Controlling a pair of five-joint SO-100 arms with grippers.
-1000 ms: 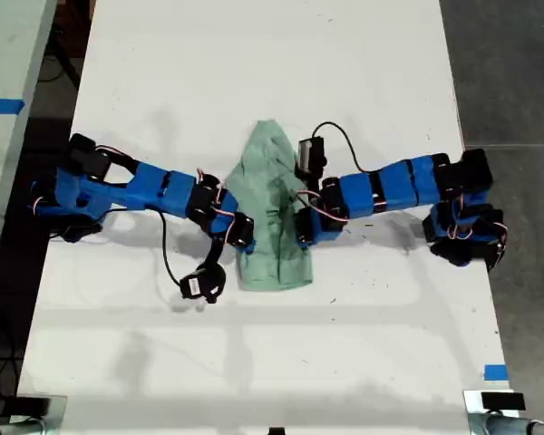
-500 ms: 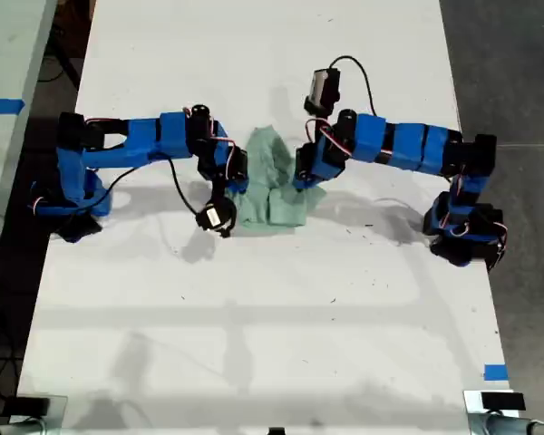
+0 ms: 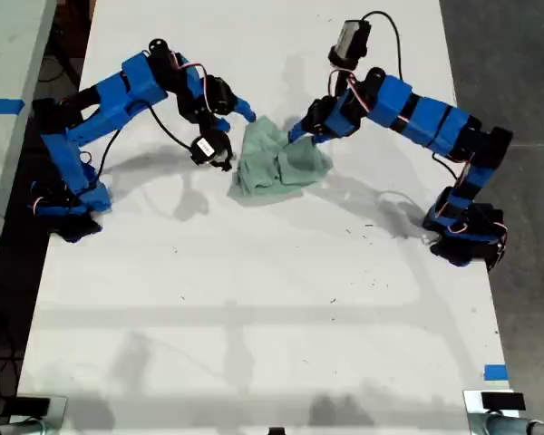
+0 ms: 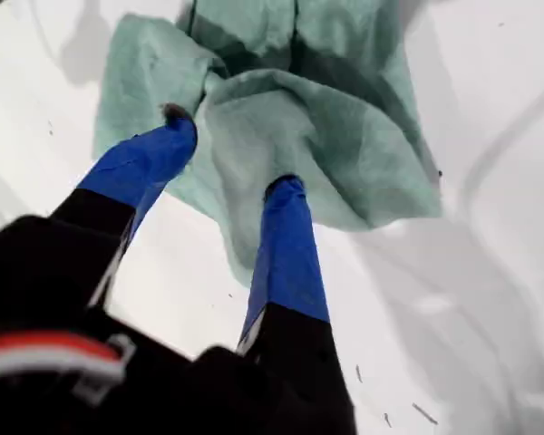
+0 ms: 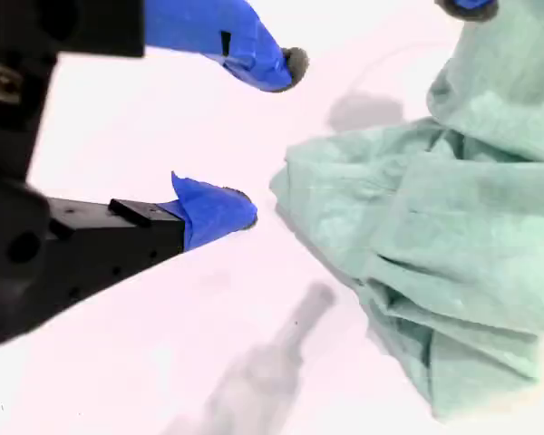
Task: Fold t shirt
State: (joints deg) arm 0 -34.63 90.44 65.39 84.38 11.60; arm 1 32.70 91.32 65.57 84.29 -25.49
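Observation:
The t shirt (image 3: 276, 163) is pale mint green and lies bunched and doubled over on the white table (image 3: 272, 299), in the upper middle of the exterior view. My first gripper (image 3: 297, 133) belongs to the arm on the exterior view's right. It stands open with both blue fingertips (image 4: 286, 188) held above the t shirt (image 4: 344, 118), a ridge of cloth lying below them. My second gripper (image 3: 245, 113), on the arm at the exterior view's left, is open over bare table just off the t shirt's (image 5: 453, 236) edge, with nothing in it (image 5: 267, 136).
The arm bases (image 3: 72, 199) (image 3: 462, 237) stand at the table's two long sides. A strip of blue tape (image 3: 495, 372) marks the table near the exterior view's lower right. A second table (image 3: 4, 109) runs along the exterior view's left, and dark floor (image 3: 512, 72) along its right.
Both arms swept toward the exterior view's top, carrying the near end of the t shirt over the rest. The long flat garment is now a short doubled heap, and both grippers have lifted.

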